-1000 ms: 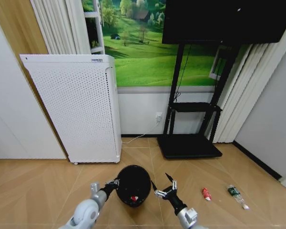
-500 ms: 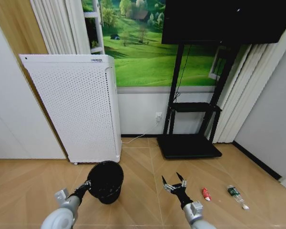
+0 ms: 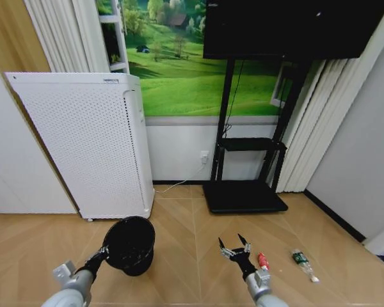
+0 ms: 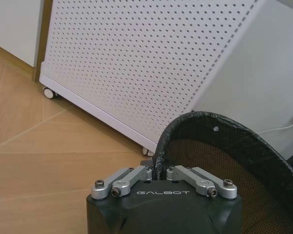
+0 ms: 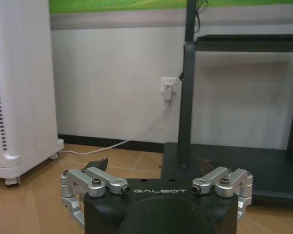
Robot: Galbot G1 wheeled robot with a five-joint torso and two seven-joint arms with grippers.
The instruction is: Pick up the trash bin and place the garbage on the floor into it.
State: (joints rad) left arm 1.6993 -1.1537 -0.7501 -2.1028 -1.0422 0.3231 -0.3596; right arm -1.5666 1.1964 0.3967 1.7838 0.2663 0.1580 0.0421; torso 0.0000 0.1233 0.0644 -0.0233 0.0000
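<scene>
The trash bin (image 3: 129, 245) hangs by its rim from the left end effector (image 3: 103, 253), clenched on the near edge, low at the robot's left just above the floor (image 3: 179, 224). The right end effector (image 3: 236, 246) hovers released near the small red piece (image 3: 263, 260); the clear bottle (image 3: 301, 261) lies farther right. A good pickup probably means lowering squarely over the red piece while keeping the bin level. The white appliance (image 3: 83, 141) stands close behind the bin, and the TV stand (image 3: 243, 192) crowds the space ahead.

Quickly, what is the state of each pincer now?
Left pincer: shut on the rim of the trash bin.
Right pincer: open, holding nothing.
</scene>
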